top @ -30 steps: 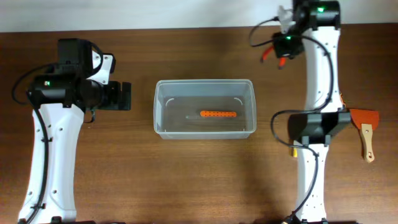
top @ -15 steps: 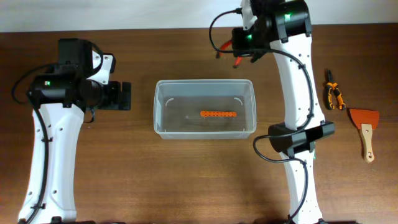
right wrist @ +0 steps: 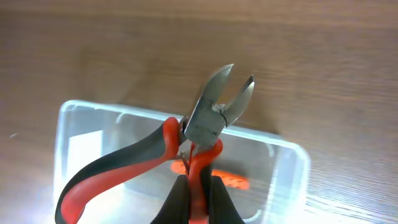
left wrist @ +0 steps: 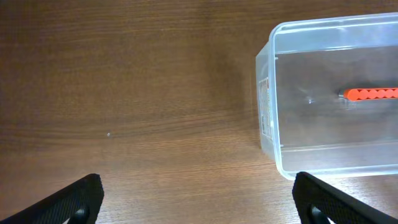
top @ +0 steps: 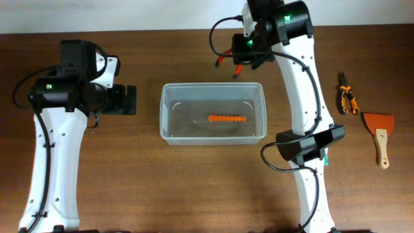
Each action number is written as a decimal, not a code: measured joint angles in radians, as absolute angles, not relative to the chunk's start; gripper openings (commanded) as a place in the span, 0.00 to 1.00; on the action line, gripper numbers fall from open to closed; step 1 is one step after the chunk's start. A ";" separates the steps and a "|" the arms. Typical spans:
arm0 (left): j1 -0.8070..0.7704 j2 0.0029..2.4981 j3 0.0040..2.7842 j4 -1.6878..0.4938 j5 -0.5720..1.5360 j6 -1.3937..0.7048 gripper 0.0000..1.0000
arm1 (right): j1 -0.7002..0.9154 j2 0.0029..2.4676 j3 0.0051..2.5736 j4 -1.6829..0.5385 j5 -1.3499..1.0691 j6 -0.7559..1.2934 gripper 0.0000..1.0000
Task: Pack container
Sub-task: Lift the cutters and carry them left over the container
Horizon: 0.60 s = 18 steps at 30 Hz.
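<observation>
The container (top: 213,85), a clear plastic tub, sits mid-table with an orange strip (top: 227,119) lying on its floor. My right gripper (top: 244,55) hovers over the tub's far rim, shut on one handle of red-and-black cutters (top: 234,63). In the right wrist view the cutters (right wrist: 208,118) stick up from my gripper (right wrist: 199,199), blades slightly parted, with the container (right wrist: 292,155) and the strip (right wrist: 235,182) below. My left gripper (top: 129,100) stands open left of the tub, nothing in it. Its wrist view shows the left gripper (left wrist: 198,193) above bare wood and the container (left wrist: 266,81) at upper right.
Orange-and-black pliers (top: 347,99) and a scraper (top: 380,133) with an orange blade and wooden handle lie on the table at far right. The right arm's elbow is just right of the tub.
The right arm has swung left with the cutters, from the back of the table just right of the container to above the container's far rim. The left arm has not moved.
</observation>
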<state>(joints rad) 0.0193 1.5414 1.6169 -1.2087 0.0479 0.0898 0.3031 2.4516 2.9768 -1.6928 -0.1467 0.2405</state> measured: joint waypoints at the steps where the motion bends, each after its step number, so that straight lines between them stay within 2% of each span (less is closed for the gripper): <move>1: 0.019 1.541 1.617 -1.209 0.048 0.090 0.99 | 0.303 2.446 2.976 -1.693 -0.132 0.241 0.04; 13: 0.019 1.541 1.617 -1.209 0.048 0.090 0.99 | 0.303 2.144 2.962 -1.692 0.002 0.240 0.04; 18: 0.019 1.541 1.617 -1.211 0.048 0.090 0.99 | 0.303 1.977 2.766 -1.690 0.035 0.244 0.04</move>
<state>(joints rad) 0.0193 1.5414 1.6169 -1.2110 0.0479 0.0898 0.3031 1.9774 2.7655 -1.6897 0.0345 0.2440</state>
